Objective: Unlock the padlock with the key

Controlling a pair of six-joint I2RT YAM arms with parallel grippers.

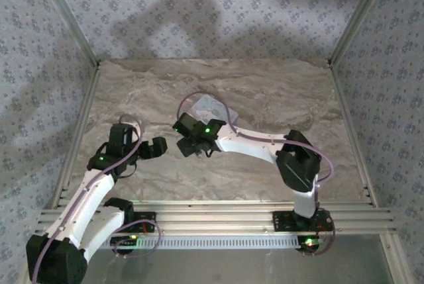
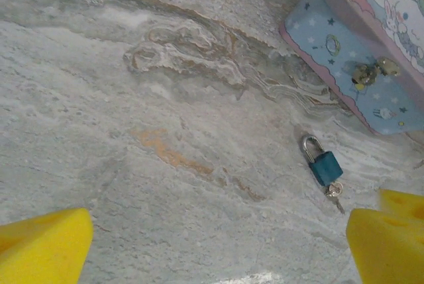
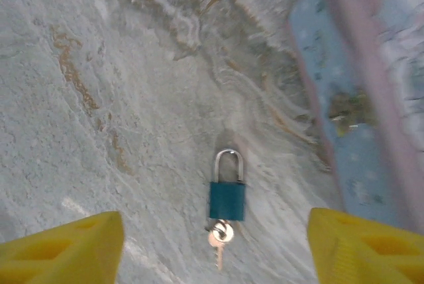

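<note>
The padlock [image 3: 227, 199] is small and teal with a silver shackle, and it lies flat on the marble table [image 3: 99, 132]. A key [image 3: 219, 237] on a small ring sticks out of its bottom end. My right gripper [image 3: 215, 249] hovers over it, open, its yellow fingers [image 3: 63, 251] well apart on either side and touching nothing. My left gripper [image 2: 215, 244] is open too, with the padlock [image 2: 325, 167] and key [image 2: 335, 191] just inside its right finger [image 2: 387, 241]. From above, the right gripper [image 1: 192, 145] hangs over the lock's spot and the left gripper [image 1: 156, 147] is close beside it.
A grey-blue tin [image 2: 371, 46] with a cartoon lid and a brass clasp lies just beyond the padlock; it is blurred at the right of the right wrist view [image 3: 358, 98]. Metal rails [image 1: 199, 212] run along the near edge, and patterned walls enclose the table.
</note>
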